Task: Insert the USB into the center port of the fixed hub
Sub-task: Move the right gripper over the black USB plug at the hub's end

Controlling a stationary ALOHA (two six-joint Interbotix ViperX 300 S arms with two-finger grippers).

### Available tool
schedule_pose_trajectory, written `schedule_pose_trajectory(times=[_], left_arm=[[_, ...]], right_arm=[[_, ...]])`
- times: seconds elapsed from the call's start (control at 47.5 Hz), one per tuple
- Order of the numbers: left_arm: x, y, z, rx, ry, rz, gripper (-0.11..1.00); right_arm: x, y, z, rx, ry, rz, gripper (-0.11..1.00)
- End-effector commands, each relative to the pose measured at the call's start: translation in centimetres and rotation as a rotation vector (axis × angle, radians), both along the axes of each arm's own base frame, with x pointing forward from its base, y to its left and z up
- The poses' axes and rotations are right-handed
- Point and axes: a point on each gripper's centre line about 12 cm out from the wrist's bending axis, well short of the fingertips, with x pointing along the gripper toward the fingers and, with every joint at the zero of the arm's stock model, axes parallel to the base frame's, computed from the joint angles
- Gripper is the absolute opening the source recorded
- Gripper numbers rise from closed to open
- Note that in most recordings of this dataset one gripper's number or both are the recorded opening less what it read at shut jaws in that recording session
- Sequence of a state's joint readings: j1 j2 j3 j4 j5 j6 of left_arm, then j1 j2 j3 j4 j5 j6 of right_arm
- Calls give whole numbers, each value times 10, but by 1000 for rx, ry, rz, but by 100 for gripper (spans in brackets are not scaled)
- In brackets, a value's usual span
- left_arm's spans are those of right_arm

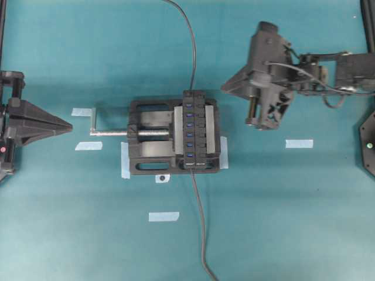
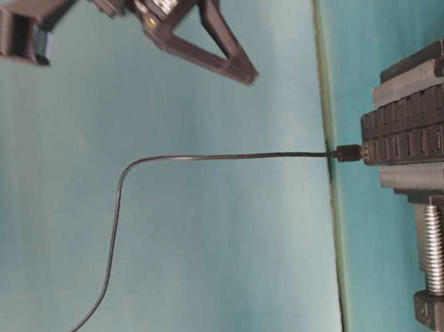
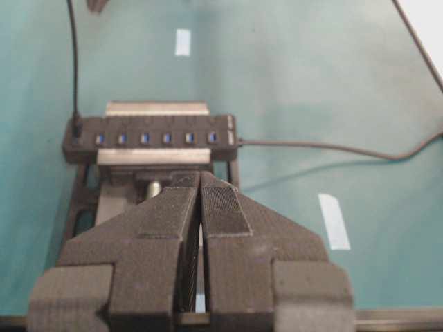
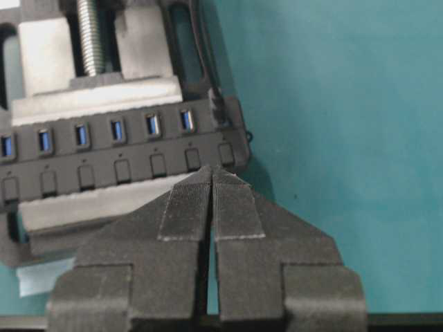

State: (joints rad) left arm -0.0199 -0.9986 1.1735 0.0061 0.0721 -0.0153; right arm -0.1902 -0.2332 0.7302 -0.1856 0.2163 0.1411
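Observation:
The fixed hub point(image 1: 197, 129) is a narrow black strip clamped in a vise point(image 1: 149, 137). The USB point(image 1: 190, 95) is a small black plug seated in the end port at the hub's far end point(image 3: 77, 126) point(image 4: 218, 104) point(image 2: 349, 153), and its thin dark cable rises away from it. The center port point(image 1: 189, 124) point(image 3: 144, 137) point(image 4: 116, 129) is an empty blue slot. My left gripper point(image 1: 69, 124) point(image 3: 201, 176) is shut and empty, left of the vise's screw. Shut and empty too, my right gripper point(image 1: 224, 88) point(image 4: 211, 169) point(image 2: 247, 75) hovers to the right of the hub's USB end.
A thicker grey cable point(image 1: 202, 234) leaves the hub's near end toward the table's front edge. The vise's silver screw and handle point(image 1: 108, 133) stick out to the left. Several strips of pale tape point(image 1: 299, 143) lie on the teal table.

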Motion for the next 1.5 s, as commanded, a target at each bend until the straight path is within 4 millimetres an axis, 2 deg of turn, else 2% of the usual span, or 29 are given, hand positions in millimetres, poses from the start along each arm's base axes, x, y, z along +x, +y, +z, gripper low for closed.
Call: schedule_pose_trajectory(times=[0.0,0.379,1.095,1.348,1.474], left_arm=[[3,0,12,2,-31,-1,0],[2,0,12,1,-28,0,0],[2,0,9,4,-20,-1,0],[2,0,8,3,-9,-1,0],[2,0,8,4,-8,-1,0]], right_arm=[[11,-4,6,-14,-25,3,0],[41,-13,-10,-39,21,16,0],[44,-18,-27,-29,63,8,0],[52,-18,-30,-29,11,17,6],[53,-19,-32,-27,11,16,16]])
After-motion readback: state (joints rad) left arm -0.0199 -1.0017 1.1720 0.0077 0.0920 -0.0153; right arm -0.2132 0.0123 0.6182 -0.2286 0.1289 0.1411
